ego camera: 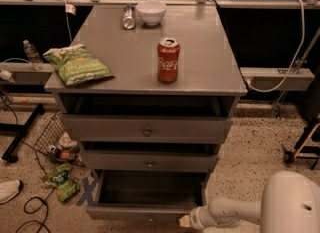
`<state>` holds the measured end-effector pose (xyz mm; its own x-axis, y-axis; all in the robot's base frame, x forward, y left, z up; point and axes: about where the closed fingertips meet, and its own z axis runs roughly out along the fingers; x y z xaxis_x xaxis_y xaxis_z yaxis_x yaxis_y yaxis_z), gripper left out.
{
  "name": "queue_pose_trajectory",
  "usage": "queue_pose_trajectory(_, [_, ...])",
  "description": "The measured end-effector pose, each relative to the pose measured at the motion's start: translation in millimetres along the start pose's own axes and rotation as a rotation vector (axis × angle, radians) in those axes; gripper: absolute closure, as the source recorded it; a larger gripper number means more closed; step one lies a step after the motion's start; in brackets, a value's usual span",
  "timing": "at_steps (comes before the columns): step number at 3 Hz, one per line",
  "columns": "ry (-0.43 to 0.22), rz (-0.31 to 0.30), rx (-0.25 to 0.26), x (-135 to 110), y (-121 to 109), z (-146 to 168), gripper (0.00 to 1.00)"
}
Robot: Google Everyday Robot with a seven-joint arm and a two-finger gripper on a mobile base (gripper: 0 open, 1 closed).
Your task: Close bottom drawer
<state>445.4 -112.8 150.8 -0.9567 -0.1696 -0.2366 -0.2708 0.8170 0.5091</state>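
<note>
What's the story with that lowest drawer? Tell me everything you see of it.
The bottom drawer is the lowest in the grey cabinet. It looks like grey painted wood, with a flat front, a small round knob in its middle and a dark inside where nothing shows. It stands pulled far out, farther than the middle drawer above, level, just over the speckled floor. The gripper sits at the right end of its front and seems to touch it.
</note>
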Motion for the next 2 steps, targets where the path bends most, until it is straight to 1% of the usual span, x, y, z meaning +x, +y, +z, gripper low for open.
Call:
queue_pose_trajectory(1, [-0.076, -0.019, 0.037, -23.0, -14.9, -0.9, 1.0])
queue_pose_trajectory(2, [-0.131, -0.027, 0.062, -45.2, -31.5, 1.7, 1.0])
